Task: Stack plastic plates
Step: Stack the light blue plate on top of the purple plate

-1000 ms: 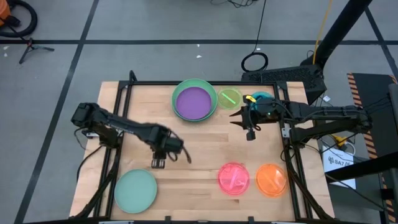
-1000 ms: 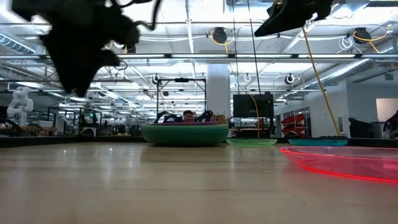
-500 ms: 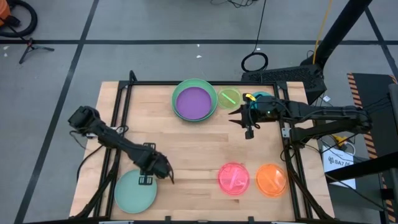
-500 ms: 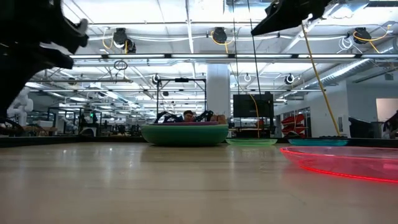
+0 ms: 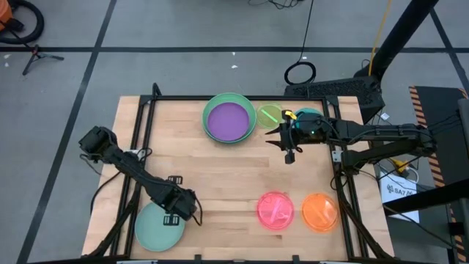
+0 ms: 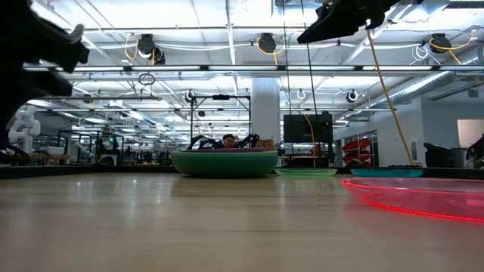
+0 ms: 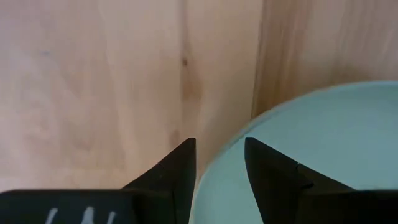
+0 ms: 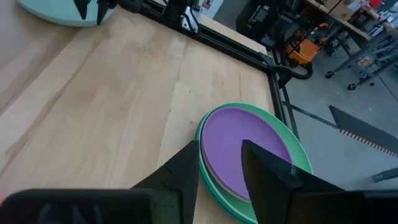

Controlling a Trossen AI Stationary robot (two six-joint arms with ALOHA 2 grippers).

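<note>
Two fingers of the left gripper point(image 7: 219, 163) stand apart, straddling the rim of the mint plate point(image 7: 311, 149) at the table's point(image 5: 220, 169) front-left corner. Judged from here, a clean grasp needs one finger inside the lip and one outside before closing. The right gripper point(image 5: 287, 141), jaws parted and empty, hangs beside the purple plate point(image 5: 228, 119), nested in a green plate point(image 5: 220, 102).

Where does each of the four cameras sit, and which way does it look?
High: overhead, straight down; both arms, mint plate.
Low: table height, level; purple plate, arms above.
Left wrist: down past left gripper at mint plate's rim.
Right wrist: past right gripper toward purple plate.
All but the left wrist view share the purple plate.
</note>
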